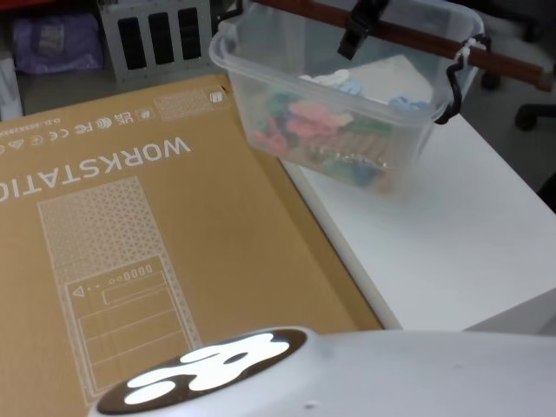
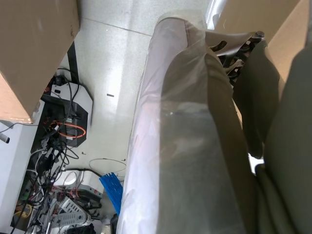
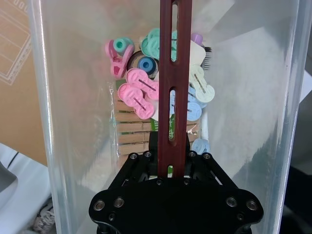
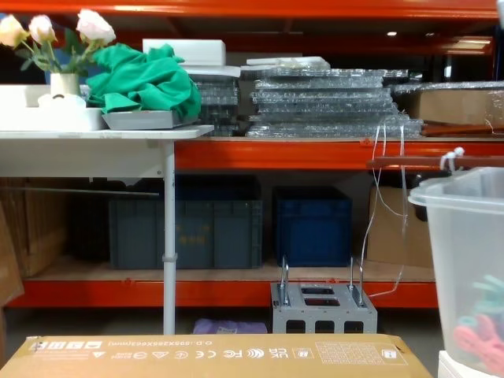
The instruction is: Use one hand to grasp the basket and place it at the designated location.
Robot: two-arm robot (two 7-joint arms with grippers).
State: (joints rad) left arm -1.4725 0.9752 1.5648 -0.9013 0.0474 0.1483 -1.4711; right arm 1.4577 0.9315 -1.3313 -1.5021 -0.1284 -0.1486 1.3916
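The basket [image 1: 261, 74] is a translucent whitish tub holding colourful clips and wooden pegs [image 3: 141, 97]. It sits tilted over the left edge of the white table [image 1: 460, 243], beside the cardboard box. Its dark red-brown wooden handle [image 1: 417, 39] runs across the top, tied on with a white zip tie [image 1: 467, 52]. My right gripper [image 1: 359, 30] is shut on the handle near its middle; in the right wrist view the black gripper [image 3: 170, 168] clamps the bar [image 3: 168, 73] from above. The chest view has the basket [image 4: 465, 236] at the right edge. The left wrist view looks down at the floor.
A large brown cardboard box [image 1: 156, 243] printed "WORKSTATION" lies left of the table. A grey metal rack [image 4: 323, 309] stands on the floor beyond it. Dark blue crates [image 4: 311, 224] sit under orange shelving. Cables and gear [image 2: 63, 122] lie on the floor.
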